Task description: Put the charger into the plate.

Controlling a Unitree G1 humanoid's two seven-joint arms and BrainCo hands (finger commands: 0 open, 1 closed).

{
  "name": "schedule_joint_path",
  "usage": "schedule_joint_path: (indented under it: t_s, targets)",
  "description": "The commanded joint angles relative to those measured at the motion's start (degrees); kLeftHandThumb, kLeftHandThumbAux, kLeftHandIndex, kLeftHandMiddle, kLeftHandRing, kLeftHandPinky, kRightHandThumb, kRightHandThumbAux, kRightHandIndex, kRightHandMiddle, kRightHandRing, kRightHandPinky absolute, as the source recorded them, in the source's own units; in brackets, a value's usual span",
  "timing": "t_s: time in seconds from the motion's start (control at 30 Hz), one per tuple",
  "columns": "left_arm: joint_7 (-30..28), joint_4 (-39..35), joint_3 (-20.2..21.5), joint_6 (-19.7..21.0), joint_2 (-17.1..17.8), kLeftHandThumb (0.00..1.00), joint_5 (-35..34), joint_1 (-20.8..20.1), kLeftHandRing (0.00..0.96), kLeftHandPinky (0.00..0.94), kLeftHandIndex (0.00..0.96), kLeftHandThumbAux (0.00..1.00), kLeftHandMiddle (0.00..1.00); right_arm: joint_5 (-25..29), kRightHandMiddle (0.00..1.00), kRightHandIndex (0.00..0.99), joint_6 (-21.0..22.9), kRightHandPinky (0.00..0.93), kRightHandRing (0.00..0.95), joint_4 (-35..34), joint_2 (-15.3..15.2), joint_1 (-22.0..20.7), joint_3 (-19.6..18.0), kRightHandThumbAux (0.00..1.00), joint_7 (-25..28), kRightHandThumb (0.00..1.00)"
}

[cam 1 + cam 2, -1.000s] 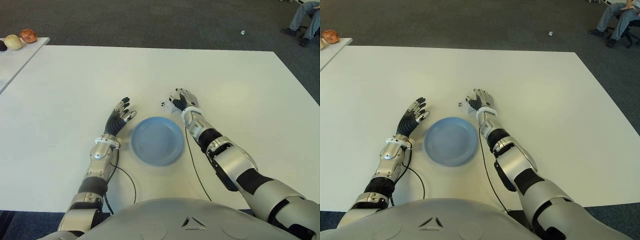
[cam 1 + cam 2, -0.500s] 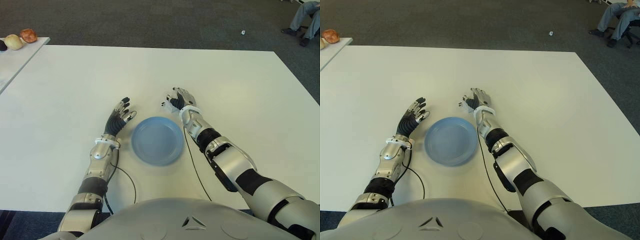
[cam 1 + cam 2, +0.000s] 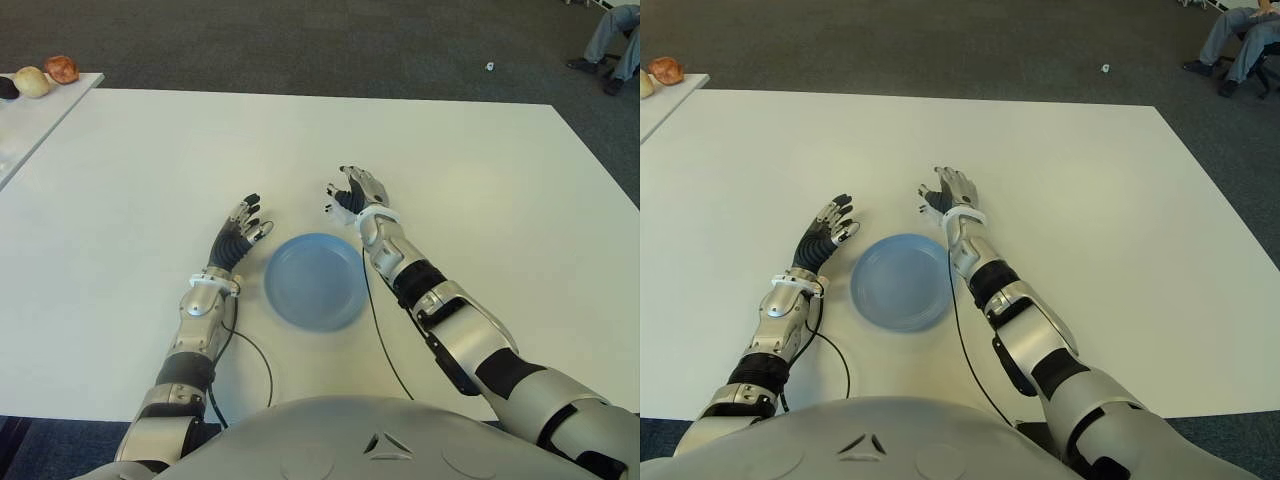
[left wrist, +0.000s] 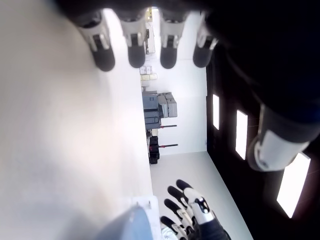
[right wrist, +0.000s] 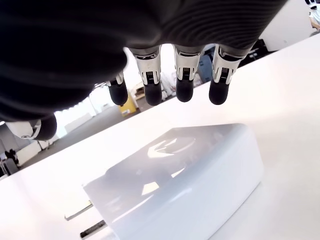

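— Over the charger (image 5: 175, 185), what are the fingers (image 5: 182, 80) of the right hand (image 3: 352, 191) doing?

— They hang spread and loose above it, gripping nothing. The white block lies flat on the table (image 3: 470, 180) under the palm, its two metal prongs sticking out sideways.

— Has that hand moved since a second ago?

— Yes. It has slid a little farther from the robot and toward its left, and the fingers have lifted; earlier they were lower over the white block. Now the charger is mostly hidden behind the hand in the eye views.

— And the plate (image 3: 315, 281)?

— The blue dish sits where it was, just nearer the robot than the right hand, with nothing in it.

— The left hand (image 3: 238, 236)?

— Unchanged, fingers stretched out and slack, just beside the plate on its left side.
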Motion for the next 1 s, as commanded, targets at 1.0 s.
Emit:
schedule_joint_path:
  t_s: [1.0]
  targets:
    - [3.0, 8.6, 5.0, 3.6, 1.9, 0.000, -1.3, -7.4, 0.000, 0.000, 0.000, 0.600, 0.004, -3.5, 0.000, 0.000, 4.3, 0.000, 0.000, -14.1, 0.8, 12.5, 0.7, 0.211, -1.5, 0.203]
